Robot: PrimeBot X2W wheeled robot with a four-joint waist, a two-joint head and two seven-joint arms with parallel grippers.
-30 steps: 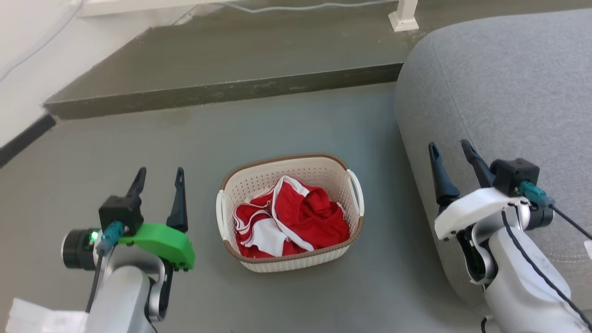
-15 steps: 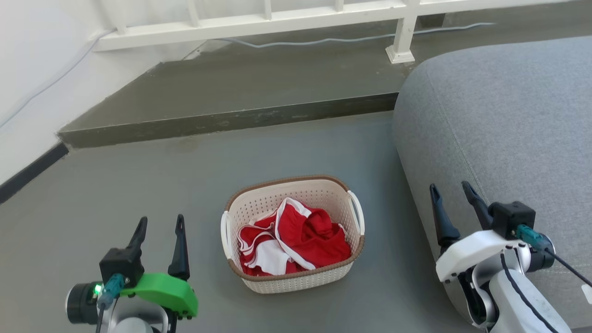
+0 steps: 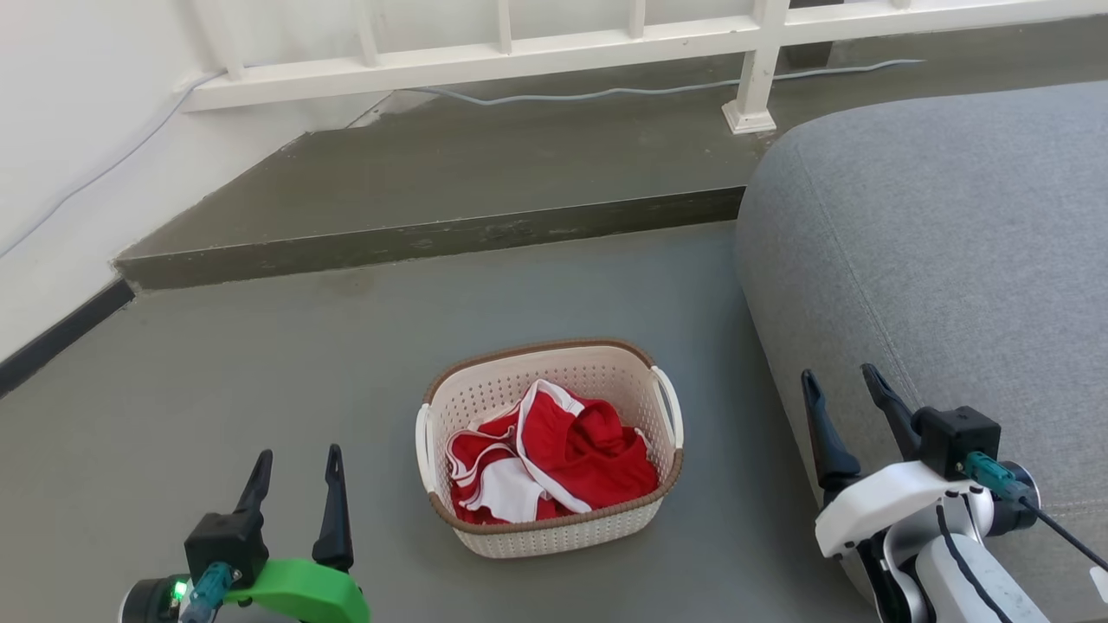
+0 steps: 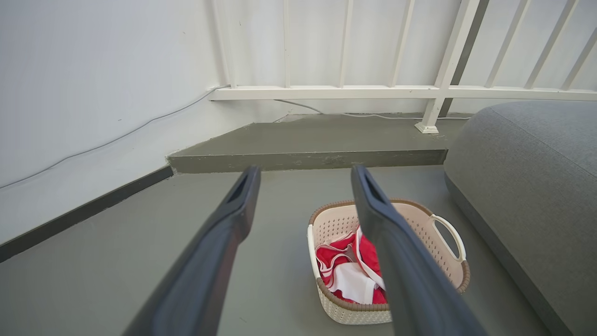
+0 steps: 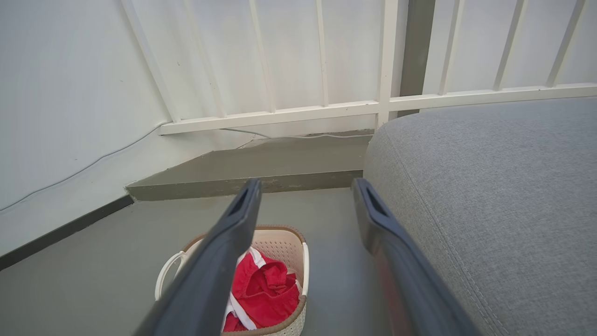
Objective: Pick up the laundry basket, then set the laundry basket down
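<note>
The laundry basket (image 3: 623,384) stands on the grey floor in the lower middle of the head view, cream and perforated with a brown rim, white handles at both sides, red and white clothes inside. It also sits low in the left wrist view, laundry basket (image 4: 433,235), and in the right wrist view, laundry basket (image 5: 280,245). My left gripper (image 3: 296,460) is open at the lower left, well apart from the basket. My right gripper (image 3: 842,378) is open at the lower right, over the sofa's edge. Both hold nothing.
A grey sofa (image 3: 935,251) fills the right side, close to the basket. Behind the basket a low raised step (image 3: 433,238) crosses the floor, with a white railing (image 3: 554,52) and a cable beyond. A white wall with dark skirting (image 3: 52,333) runs along the left.
The head camera has tilted up, so basket and both grippers sit lower in the picture and the railing has come into view. Both grippers stay open and the basket stays on the floor.
</note>
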